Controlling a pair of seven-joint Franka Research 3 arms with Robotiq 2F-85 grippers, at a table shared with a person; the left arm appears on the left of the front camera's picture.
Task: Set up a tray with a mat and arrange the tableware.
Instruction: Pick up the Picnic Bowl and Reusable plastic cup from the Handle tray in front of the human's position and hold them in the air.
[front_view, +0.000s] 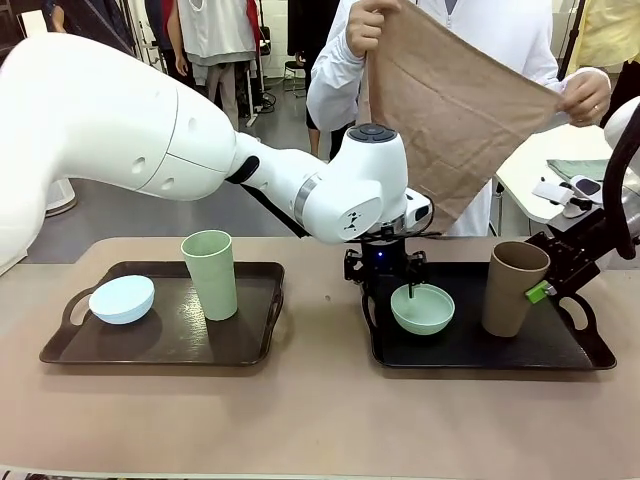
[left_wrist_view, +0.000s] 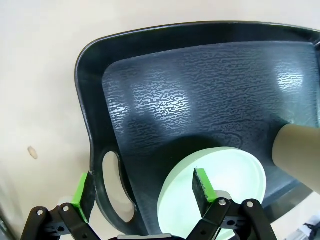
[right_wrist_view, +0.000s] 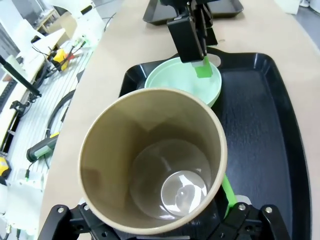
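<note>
Tableware stands on two dark trays on the worktop (front_view: 320, 420): light blue bowl (front_view: 122, 298) and pale green cup (front_view: 210, 274) on the left tray (front_view: 60, 355); mint green bowl (front_view: 422, 308) and brown cup (front_view: 515, 288) on the right tray (front_view: 590, 362); the mat (front_view: 450, 100) is held up by a person (front_view: 500, 30) at the far side and lies on neither tray.

Left gripper (front_view: 388, 288) is released, jaws wide astride the mint green bowl's rim, one finger inside and one outside over the tray handle; right gripper (front_view: 532, 290) is likewise released, jaws flanking the brown cup.

Risks, as judged: closing on the thin rim could tilt or skid the bowl; the outer finger could catch the tray wall; a nudge could topple the tall cup; both arms are close together over one tray and could clash.

Not determinable: the right gripper's far finger, hidden by the cup; whether either pad touches the cup.
</note>
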